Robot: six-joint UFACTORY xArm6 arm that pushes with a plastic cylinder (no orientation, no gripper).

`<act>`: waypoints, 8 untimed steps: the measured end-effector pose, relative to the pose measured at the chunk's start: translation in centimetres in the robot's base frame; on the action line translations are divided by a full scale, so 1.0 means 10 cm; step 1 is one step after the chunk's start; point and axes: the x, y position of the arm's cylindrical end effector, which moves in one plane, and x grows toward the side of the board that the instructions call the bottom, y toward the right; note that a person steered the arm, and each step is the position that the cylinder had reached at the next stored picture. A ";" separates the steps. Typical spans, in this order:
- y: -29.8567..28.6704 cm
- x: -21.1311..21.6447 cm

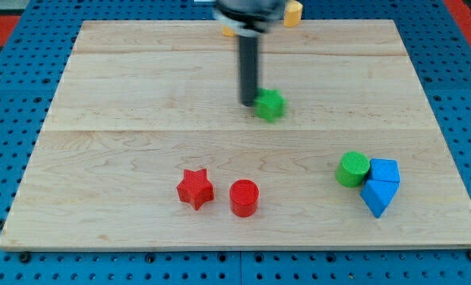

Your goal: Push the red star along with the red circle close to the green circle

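The red star (195, 188) lies at the lower middle of the wooden board (124, 95), with the red circle (244, 198) just to its right, a small gap between them. The green circle (352, 169) sits at the lower right, touching a blue block. My tip (248, 103) is in the upper middle of the board, far above the red blocks, right against the left side of a small green block (271, 104). The rod rises from there to the view's top.
Two blue blocks (385, 172) (376, 197) sit close together right of the green circle. A yellow block (294, 13) sits at the top edge, and an orange one (229, 32) is partly hidden behind the rod's mount.
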 end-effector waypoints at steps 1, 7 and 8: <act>0.59 0.16; -1.36 1.39; -1.54 1.59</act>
